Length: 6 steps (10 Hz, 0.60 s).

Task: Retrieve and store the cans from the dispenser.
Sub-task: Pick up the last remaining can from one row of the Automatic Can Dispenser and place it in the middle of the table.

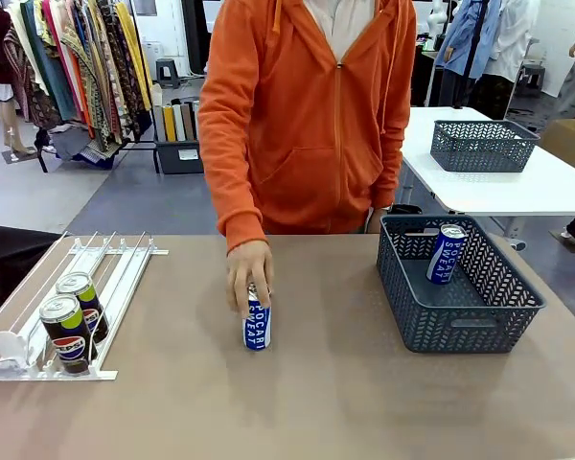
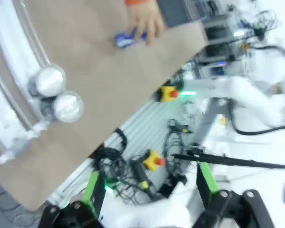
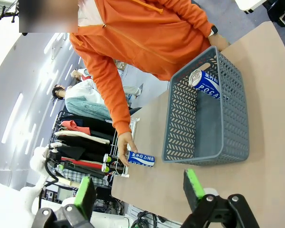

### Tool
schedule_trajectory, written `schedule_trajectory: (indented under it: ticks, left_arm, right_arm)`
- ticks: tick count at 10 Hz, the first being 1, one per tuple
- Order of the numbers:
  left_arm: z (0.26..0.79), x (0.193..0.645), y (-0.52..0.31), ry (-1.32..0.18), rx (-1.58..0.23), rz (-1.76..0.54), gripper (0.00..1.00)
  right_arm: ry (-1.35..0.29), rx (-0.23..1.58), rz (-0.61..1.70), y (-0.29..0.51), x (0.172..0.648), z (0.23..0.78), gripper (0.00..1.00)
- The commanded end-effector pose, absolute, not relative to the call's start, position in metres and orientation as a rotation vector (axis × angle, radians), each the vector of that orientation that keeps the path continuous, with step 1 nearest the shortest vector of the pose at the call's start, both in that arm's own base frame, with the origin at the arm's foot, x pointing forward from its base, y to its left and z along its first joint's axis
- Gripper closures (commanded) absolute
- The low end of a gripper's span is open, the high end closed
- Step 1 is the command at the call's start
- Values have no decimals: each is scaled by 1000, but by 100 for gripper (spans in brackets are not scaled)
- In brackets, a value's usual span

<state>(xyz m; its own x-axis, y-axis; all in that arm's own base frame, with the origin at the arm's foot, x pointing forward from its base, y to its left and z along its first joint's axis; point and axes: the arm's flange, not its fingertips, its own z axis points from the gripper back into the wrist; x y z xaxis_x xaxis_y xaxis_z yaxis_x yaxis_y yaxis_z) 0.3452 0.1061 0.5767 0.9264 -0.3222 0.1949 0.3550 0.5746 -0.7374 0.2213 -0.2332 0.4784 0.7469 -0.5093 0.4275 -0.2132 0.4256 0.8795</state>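
Observation:
Two black Pepsi cans [image 1: 75,318] stand at the near end of the white dispenser [image 1: 125,273] on the table's left; their silver tops [image 2: 59,94] show in the left wrist view. At mid-table the person's hand [image 1: 247,270] grips a blue Pocari can [image 1: 257,328] standing upright. Another Pocari can [image 1: 447,254] leans inside the dark grey basket [image 1: 479,331] at the right. My left gripper [image 2: 151,187] hangs open past the table's near edge, nothing between its fingers. My right gripper [image 3: 139,187] is open too, off to the side of the basket [image 3: 180,137] and the held can [image 3: 141,159].
A second mesh basket [image 1: 483,144] sits on a white table behind at the right. Cables and yellow stop buttons [image 2: 154,161] lie below the table's near edge. The person in an orange hoodie [image 1: 311,105] stands at the far side.

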Motion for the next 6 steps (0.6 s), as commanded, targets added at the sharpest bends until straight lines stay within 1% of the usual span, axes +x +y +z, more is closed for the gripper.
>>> schedule_trajectory:
  ticks: [1,2,3,4,5,6]
  left_arm:
    - [535,369,158,-33,-1172,-303,0]
    - [514,360,180,-81,-1251,-218,0]
    - [500,350,192,-135,-1248,-160,0]
    - [493,342,195,-197,-1237,-169,0]
    - [495,341,196,-271,-1180,-156,0]
    - [483,344,211,-123,-1246,-157,0]
  right_arm:
    - [-776,1150,-190,-233,224,481,0]
    - [-776,1150,-190,-233,224,481,0]
    - [-776,1150,-190,-233,224,481,0]
    - [-776,1150,-190,-233,224,481,0]
    - [-776,1150,-190,-233,224,481,0]
    - [-776,1150,-190,-233,224,481,0]
